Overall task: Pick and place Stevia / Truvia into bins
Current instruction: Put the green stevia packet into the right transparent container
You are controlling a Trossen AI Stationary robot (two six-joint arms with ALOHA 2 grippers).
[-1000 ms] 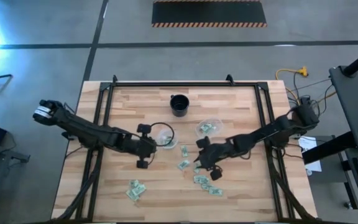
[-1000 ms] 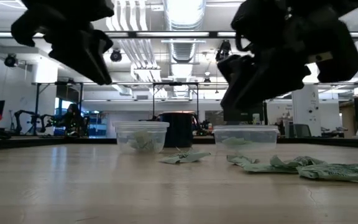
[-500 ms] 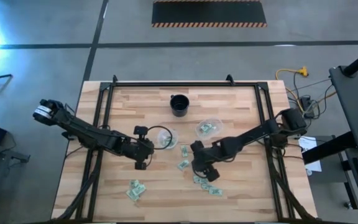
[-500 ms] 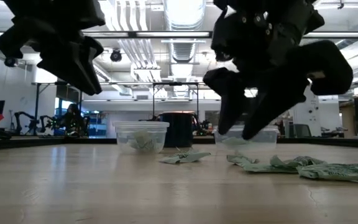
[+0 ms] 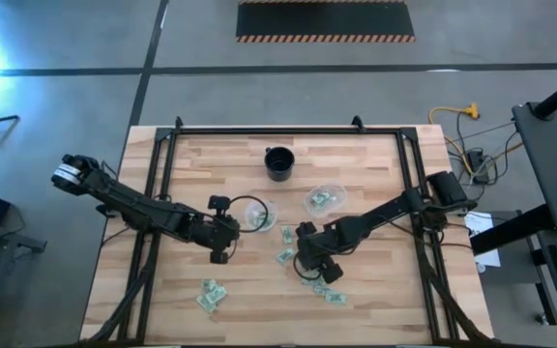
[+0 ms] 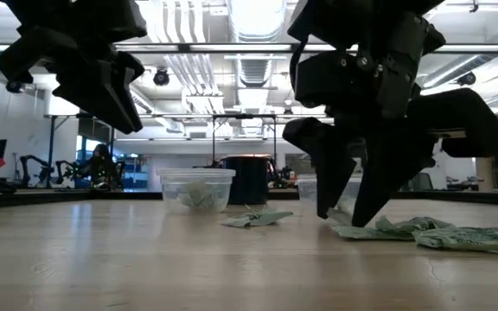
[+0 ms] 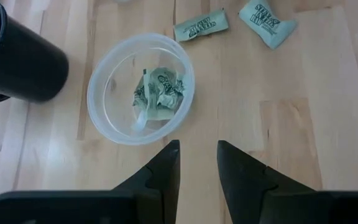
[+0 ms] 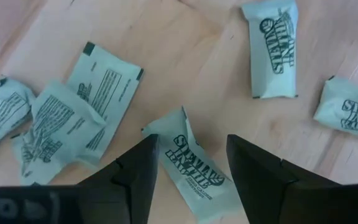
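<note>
The right hand (image 8: 190, 171) is low over the tabletop (image 5: 356, 174), its two fingers spread and straddling one green-and-white Stevia packet (image 8: 194, 165) that lies flat on the wood; the fingers have not pinched it. In the low view its fingertips (image 6: 363, 212) reach almost to the wood among the crumpled packets. Around that packet lie several more: one just beyond it (image 8: 273, 50), one off to the side (image 8: 350, 115), and a small overlapping heap (image 8: 67, 115). The left hand (image 7: 197, 168) hangs above the tabletop with its fingers a little apart and nothing between them, just short of a clear cup (image 7: 140, 88) that holds crumpled packets. Beside that cup stands a black cup (image 7: 14, 59). In the high view the second clear cup (image 5: 324, 198), also with packets inside, sits near the right arm, and another small pile of packets (image 5: 211, 295) lies near the tabletop's front, left of centre.
</note>
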